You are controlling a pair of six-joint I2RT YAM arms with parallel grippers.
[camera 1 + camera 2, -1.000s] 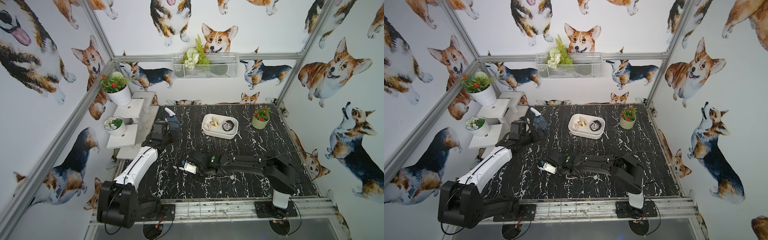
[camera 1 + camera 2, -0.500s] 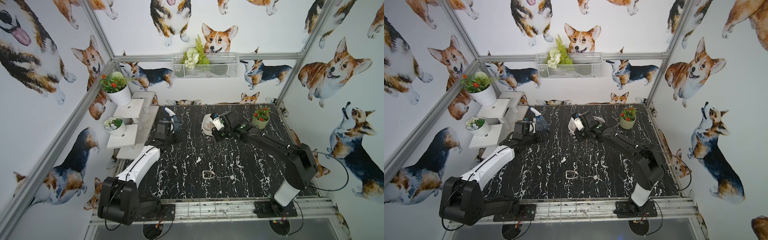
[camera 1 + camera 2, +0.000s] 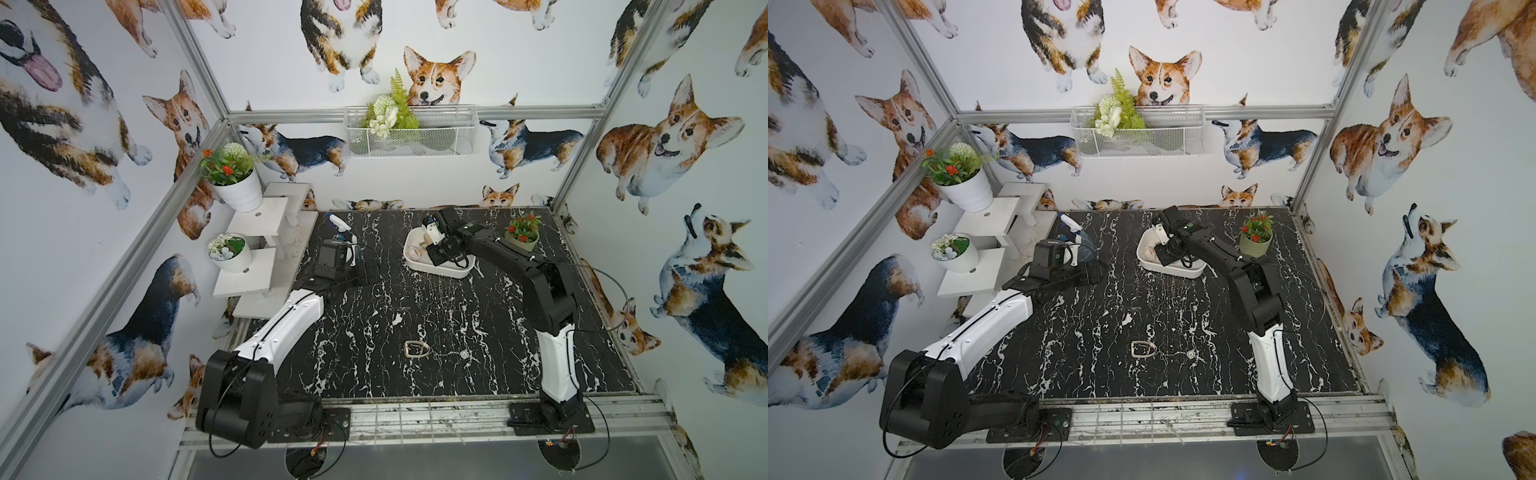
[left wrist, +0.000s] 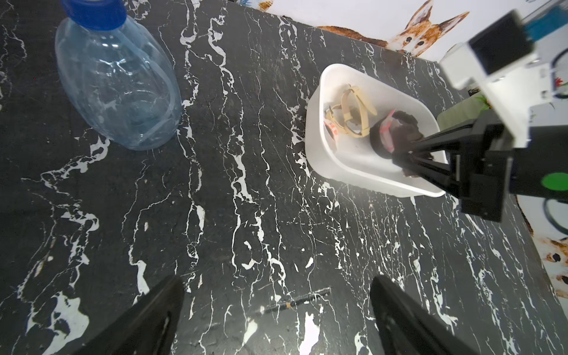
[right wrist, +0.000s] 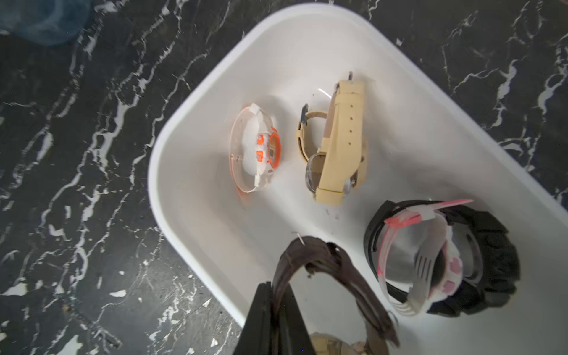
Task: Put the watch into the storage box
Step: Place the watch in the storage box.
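Watch (image 5: 319, 253) apparently pinched in right gripper (image 5: 271, 289).

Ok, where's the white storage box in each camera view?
In a top view: storage box far centre-right, under the right arm.
In a top view: storage box far centre, same arm above.
Left wrist: storage box apart from the clear bottle.
Right wrist: storage box fills most of it.
Shared landmark: right end effector over it, gripping a brown-strap watch.
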